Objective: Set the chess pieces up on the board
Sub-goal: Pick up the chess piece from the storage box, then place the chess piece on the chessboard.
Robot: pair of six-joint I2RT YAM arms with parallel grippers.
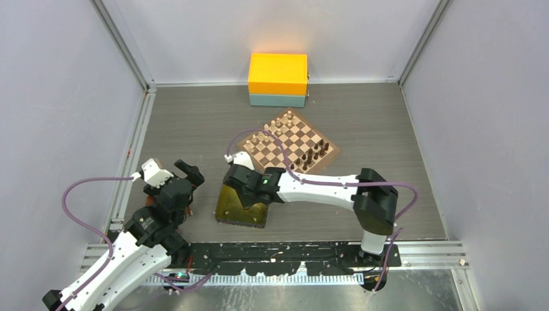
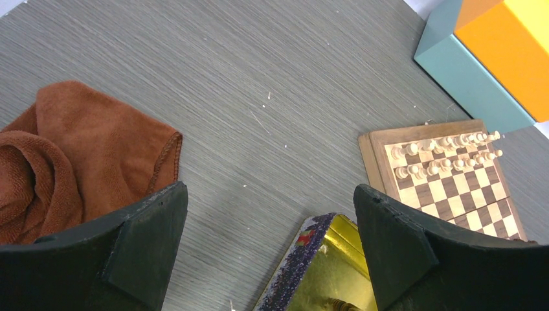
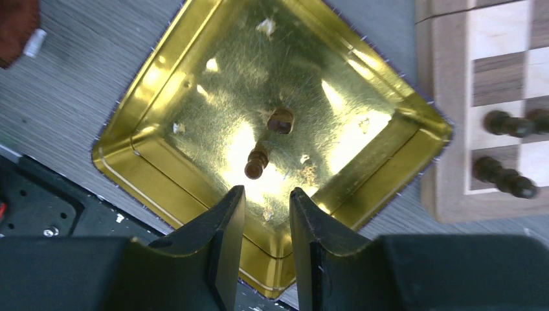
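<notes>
The board [image 1: 289, 144] lies at mid-table. Dark chess pieces [image 1: 312, 155] stand along its near right edge, pale ones along the far left. Two more dark chess pieces sit in the shiny gold tray [image 3: 162, 168]: one lying on its side [image 3: 256, 161], one seen end-on [image 3: 280, 121]. My right gripper [image 3: 267, 194] hangs just above the tray, slightly open, nothing between its fingers, the lying piece a little ahead of the tips. Several dark pieces [image 3: 510, 123] stand on the board's edge at right. My left gripper [image 2: 268, 191] is wide open and empty over bare table, left of the tray [image 2: 324, 272].
A brown cloth [image 2: 65, 155] lies crumpled by the left finger. An orange and teal box [image 1: 278, 79] stands against the back wall behind the board [image 2: 447, 188]. The right arm [image 1: 324, 188] stretches across the table just in front of the board.
</notes>
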